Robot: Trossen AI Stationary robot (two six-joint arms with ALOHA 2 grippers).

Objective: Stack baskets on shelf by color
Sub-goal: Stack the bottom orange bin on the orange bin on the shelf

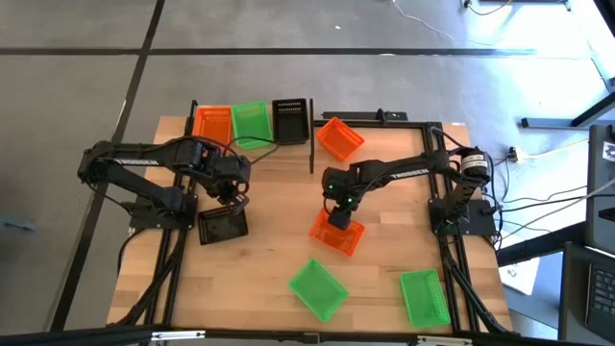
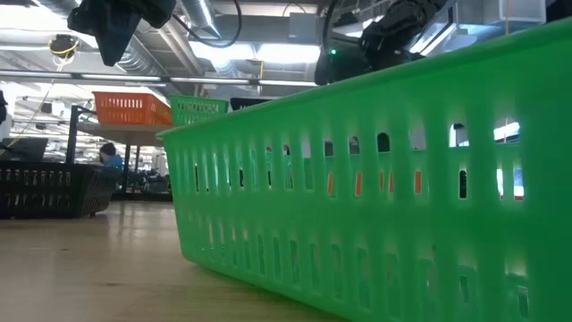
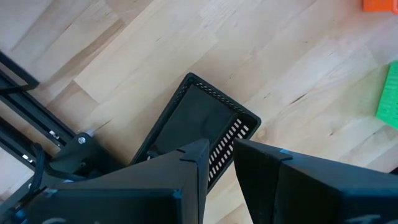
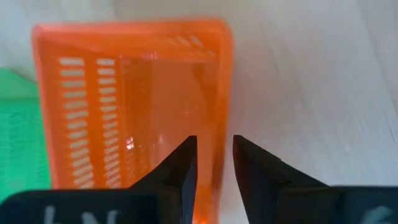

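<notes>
Seen from above, your left tool (image 1: 228, 195) hung over the rear wall of a black lattice-walled plastic basket (image 1: 222, 225) lying on the left half of the light wooden tabletop (image 1: 269, 259). In the left wrist view its two dark fingers (image 3: 186, 180) stood a little apart, both well above that basket.

Your right tool (image 1: 338, 215) sat at the rear edge of an orange lattice-walled plastic basket (image 1: 338, 235) near the middle of the tabletop. In the right wrist view its fingers (image 4: 183, 171) straddled the basket's rim with a narrow gap (contact with the plastic was not clear).

At the back, on the small light wooden shelf with thin black metal uprights (image 1: 312, 144), three baskets stood in a row: an orange one (image 1: 212, 123), a green one (image 1: 252, 123) and a black one (image 1: 290, 119). Another orange basket (image 1: 338, 136) lay tilted just to their right.

Two green baskets lay near the front edge, one (image 1: 317, 287) in the middle and one (image 1: 424, 295) toward the right.
</notes>
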